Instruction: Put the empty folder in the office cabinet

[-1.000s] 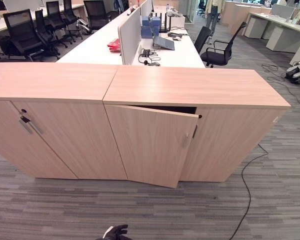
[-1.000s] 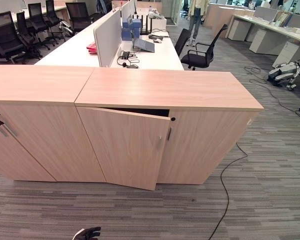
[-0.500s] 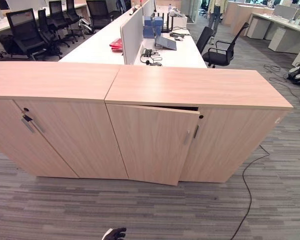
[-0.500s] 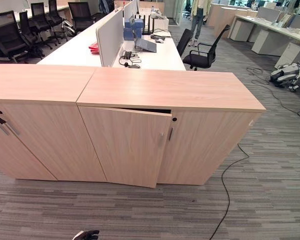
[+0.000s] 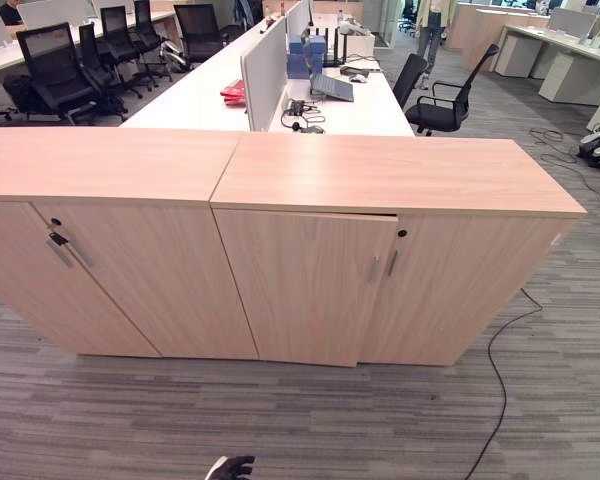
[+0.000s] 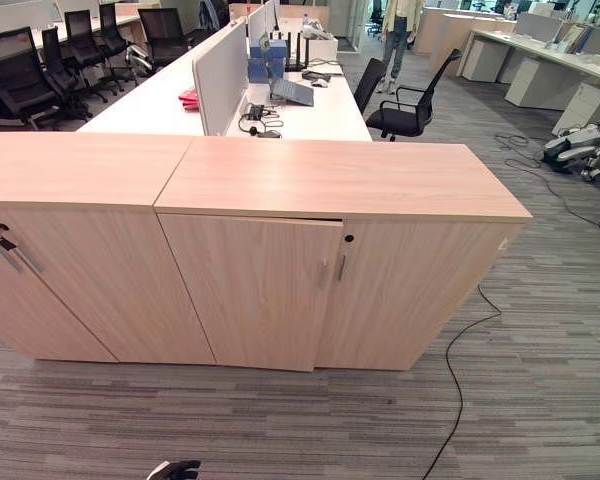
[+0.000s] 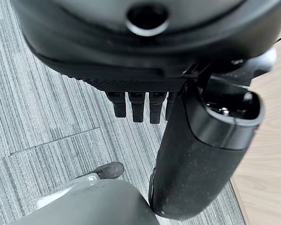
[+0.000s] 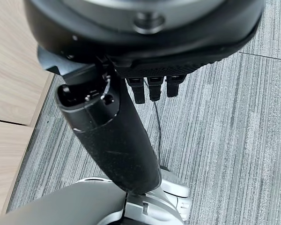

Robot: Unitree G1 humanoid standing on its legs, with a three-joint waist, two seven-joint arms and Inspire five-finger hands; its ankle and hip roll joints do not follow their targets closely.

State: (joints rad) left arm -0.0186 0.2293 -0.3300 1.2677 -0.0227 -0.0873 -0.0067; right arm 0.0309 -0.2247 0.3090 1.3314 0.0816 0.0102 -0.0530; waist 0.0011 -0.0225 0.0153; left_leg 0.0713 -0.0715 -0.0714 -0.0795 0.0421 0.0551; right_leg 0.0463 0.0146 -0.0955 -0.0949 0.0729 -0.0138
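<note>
Office cabinet (image 5: 380, 200) w/ door (image 5: 305, 285) almost shut, no folder seen; both hands, left hand (image 7: 140, 105) & right hand (image 8: 152, 89), hang relaxed, empty. Task looks done; next: step back.

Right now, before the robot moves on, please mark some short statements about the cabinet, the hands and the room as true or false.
1. The cabinet door stands wide open. False: it is almost shut, with a thin dark gap along its top edge.
2. The left hand holds nothing. True.
3. The right hand grips a folder. False: its fingers are straight and empty, above the carpet.
4. A black chair stands by the white desk behind the cabinet. True.
</note>
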